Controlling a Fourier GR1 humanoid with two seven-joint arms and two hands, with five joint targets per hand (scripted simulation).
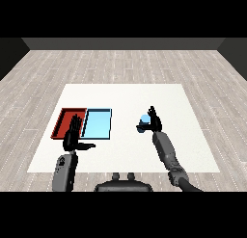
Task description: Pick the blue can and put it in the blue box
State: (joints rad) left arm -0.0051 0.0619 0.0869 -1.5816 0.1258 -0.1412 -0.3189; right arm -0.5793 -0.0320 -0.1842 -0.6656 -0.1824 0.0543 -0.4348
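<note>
Nearest to me I see the left hand, raised over the front part of the white table. Its fingers are straight and point up and away from me, the thumb stretched to the side, and it holds nothing (the fingertips overlap the back part of the red tray in my view, but I cannot tell if they touch it). A little farther, at the right side, the right hand is open beside the blue can; only the left side of the can shows beside the fingers. I cannot tell if the can rests on the table or is lifted. Behind the left hand lie the red tray and, touching its right side, the light blue tray. The can is well apart from the light blue tray, to its right.
</note>
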